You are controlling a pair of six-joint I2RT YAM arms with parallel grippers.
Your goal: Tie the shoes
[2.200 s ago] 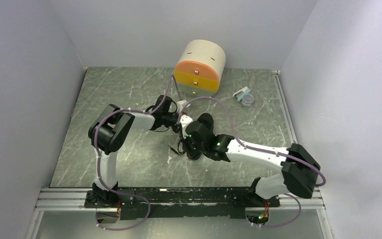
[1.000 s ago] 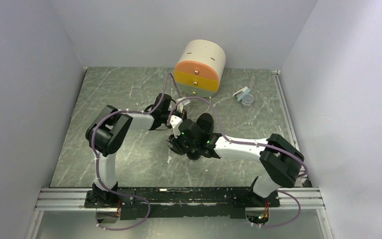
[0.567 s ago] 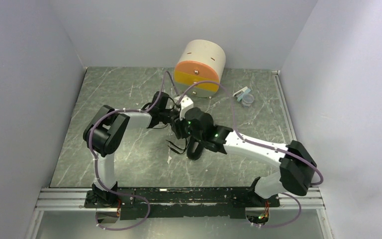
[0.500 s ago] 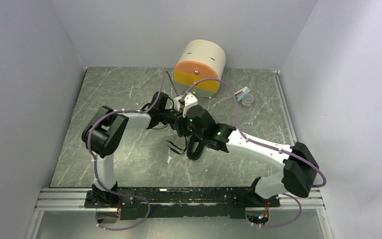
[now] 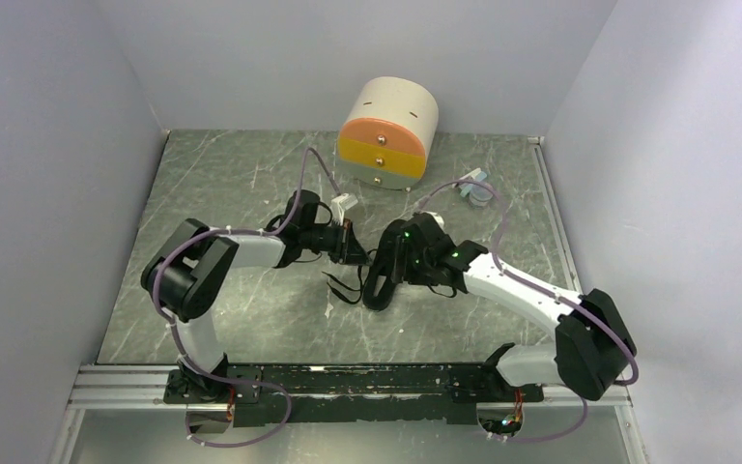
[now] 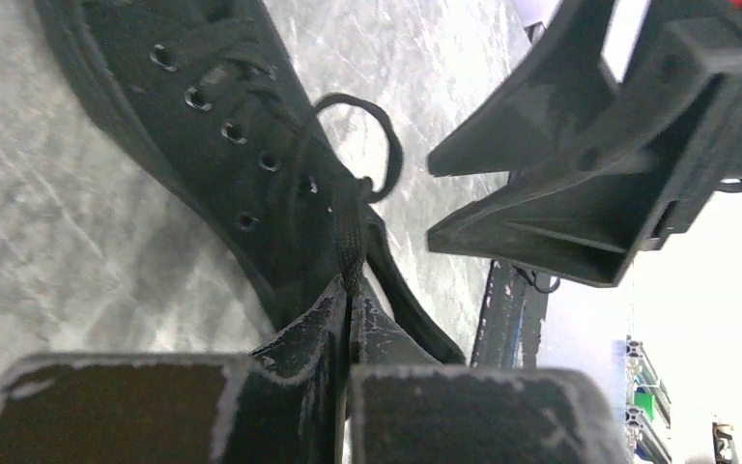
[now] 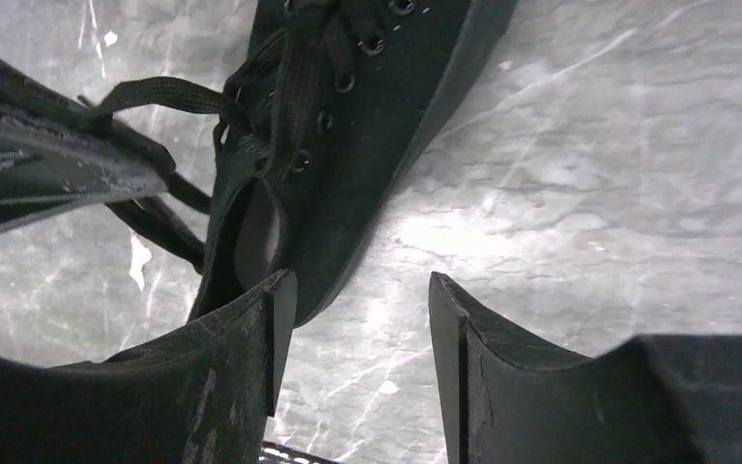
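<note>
Top external: the shoe (image 5: pixel 375 293) lies near the middle of the table (image 5: pixel 232 184). Left wrist: my left pincer (image 6: pixel 348 290) is clamped tight on a black lace (image 6: pixel 349 227). Right wrist: my right pincer (image 7: pixel 362 295) gapes wide and empty, just beside the shoe's heel end.

You are working in a robotics lab test cell. Plain white walls (image 5: pixel 48 193) are boxing in a marble-patterned table (image 5: pixel 222 174) on three sides. A metal rail (image 5: pixel 348 387) is carrying the left arm (image 5: pixel 242 246) and the right arm (image 5: pixel 522 285) along the near edge. Purple cables (image 5: pixel 251 438) are looping loosely around their bases. More metal framing is showing beyond the table in the left wrist view.
</note>
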